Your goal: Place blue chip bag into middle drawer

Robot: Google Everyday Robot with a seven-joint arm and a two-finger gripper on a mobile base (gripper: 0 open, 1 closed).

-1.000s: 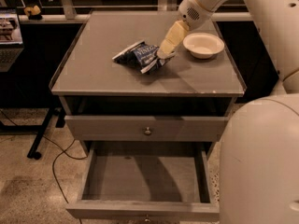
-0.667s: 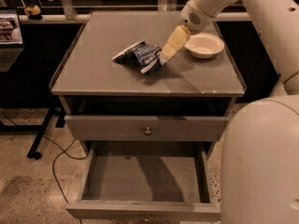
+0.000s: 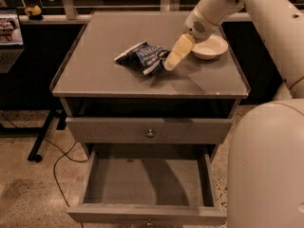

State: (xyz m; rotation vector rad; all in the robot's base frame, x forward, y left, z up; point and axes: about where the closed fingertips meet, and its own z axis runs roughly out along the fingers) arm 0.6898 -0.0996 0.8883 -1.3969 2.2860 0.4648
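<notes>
The gripper overlaps the right edge of the blue chip bag on the worktop; whether it grasps is unclear.

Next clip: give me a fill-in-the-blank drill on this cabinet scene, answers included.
1. The crinkled dark-blue foil chip bag lies on ____ of the grey cabinet.
2. The robot's hand is at the bag's right edge, between it and the white round ____.
3. The wide grey middle drawer stands ____, not shut.
Missing words: top; bowl; open.
</notes>
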